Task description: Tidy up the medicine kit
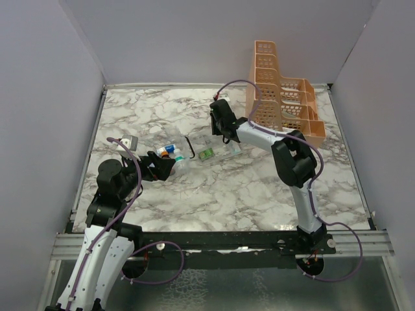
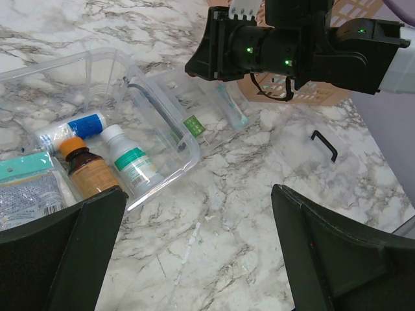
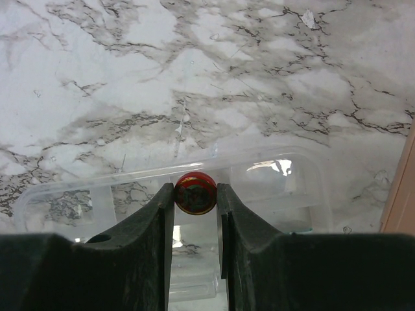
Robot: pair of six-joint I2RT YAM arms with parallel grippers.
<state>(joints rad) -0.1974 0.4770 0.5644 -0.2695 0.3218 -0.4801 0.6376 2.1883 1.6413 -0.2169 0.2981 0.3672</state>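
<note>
The medicine kit (image 1: pixel 176 157) is a clear plastic box (image 2: pixel 170 170) lying open left of centre. It holds a brown bottle (image 2: pixel 85 167), a white bottle (image 2: pixel 131 163), a blue-and-white roll (image 2: pixel 72 127) and a packet (image 2: pixel 26 189). Beside it lies a clear compartment tray (image 1: pixel 224 151) (image 3: pixel 272 173) with a small green item (image 2: pixel 194 124). My right gripper (image 3: pixel 195 194) (image 1: pixel 225 137) hangs over that tray, shut on a small round red tin (image 3: pixel 195 193). My left gripper (image 2: pixel 198 217) (image 1: pixel 165 165) is open and holds nothing, high over bare marble at the box's near corner.
A tall orange perforated rack (image 1: pixel 280 97) stands at the back right, its edge (image 3: pixel 403 188) close beside the tray. A loose black handle (image 2: pixel 324 144) lies on the marble right of the tray. Grey walls close in the table on three sides.
</note>
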